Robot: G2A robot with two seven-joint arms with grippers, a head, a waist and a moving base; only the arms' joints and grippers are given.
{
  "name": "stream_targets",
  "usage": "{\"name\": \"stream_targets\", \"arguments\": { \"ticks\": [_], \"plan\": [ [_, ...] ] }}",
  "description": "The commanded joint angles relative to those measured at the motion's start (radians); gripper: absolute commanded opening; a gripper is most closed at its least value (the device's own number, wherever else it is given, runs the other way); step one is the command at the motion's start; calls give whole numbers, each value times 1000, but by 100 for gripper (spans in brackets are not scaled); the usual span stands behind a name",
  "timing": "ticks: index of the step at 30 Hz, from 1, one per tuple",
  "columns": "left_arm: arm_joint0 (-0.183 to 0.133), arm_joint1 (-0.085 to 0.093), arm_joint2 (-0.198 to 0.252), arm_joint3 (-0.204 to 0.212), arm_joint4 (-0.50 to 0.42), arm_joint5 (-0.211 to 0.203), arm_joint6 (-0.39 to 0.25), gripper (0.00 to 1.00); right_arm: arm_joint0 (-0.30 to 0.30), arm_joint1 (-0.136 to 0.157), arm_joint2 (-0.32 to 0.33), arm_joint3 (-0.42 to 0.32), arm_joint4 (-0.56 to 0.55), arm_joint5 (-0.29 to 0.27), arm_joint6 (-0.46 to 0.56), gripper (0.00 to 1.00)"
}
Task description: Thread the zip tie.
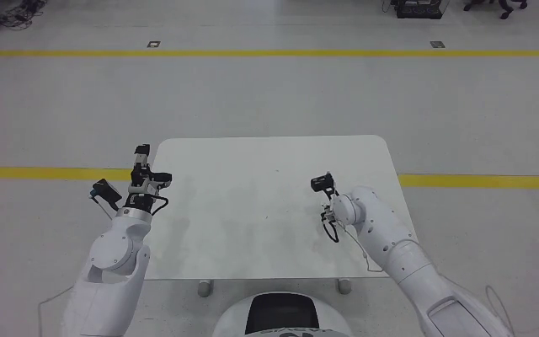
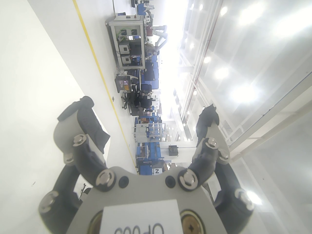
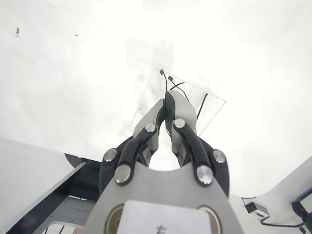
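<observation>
From above, the white tabletop [image 1: 253, 194] has one arm at each side. The left hand [image 1: 147, 168] sits over the 9 o'clock edge, pointing toward 12. The right hand [image 1: 328, 221] is over the surface, between the centre and the 3 o'clock edge, pointing down and back toward 6.

On the left wrist, the left hand [image 2: 147, 105] has its fingers spread wide with nothing between them. It faces out into the room along the tabletop edge.

On the right wrist, the right hand [image 3: 166, 98] has its pads pressed together, with the tips low over the tabletop [image 3: 61, 74]. A thin black zip tie [image 3: 165, 80] runs out from between the tips, its small square head away from the hand. It appears to be pinched there, though glare washes out the contact point. A clear pouch [image 3: 212, 109] lies flat just beyond and beneath the fingertips, and another black strand [image 3: 201, 105] crosses it.
</observation>
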Motion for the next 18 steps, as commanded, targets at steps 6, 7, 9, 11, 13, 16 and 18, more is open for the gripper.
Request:
{"name": "stream_targets", "arguments": {
  "ticks": [6,7,9,11,13,16,18],
  "plan": [
    [0,0,0,0,0,0,0,100,12,-6,-3,19,11,2,-12,0],
    [0,0,0,0,0,0,0,100,14,-7,-4,22,12,3,-14,0],
    [0,0,0,0,0,0,0,100,19,-10,-6,31,16,5,-20,0],
    [0,0,0,0,0,0,0,100,24,-12,-8,39,20,8,-27,0],
    [0,0,0,0,0,0,0,100,30,-15,-10,48,26,12,-35,0],
    [0,0,0,0,0,0,0,100,36,-19,-15,54,30,10,-41,0],
    [0,0,0,0,0,0,0,100,37,-20,-17,54,28,9,-42,0]
  ]
}}
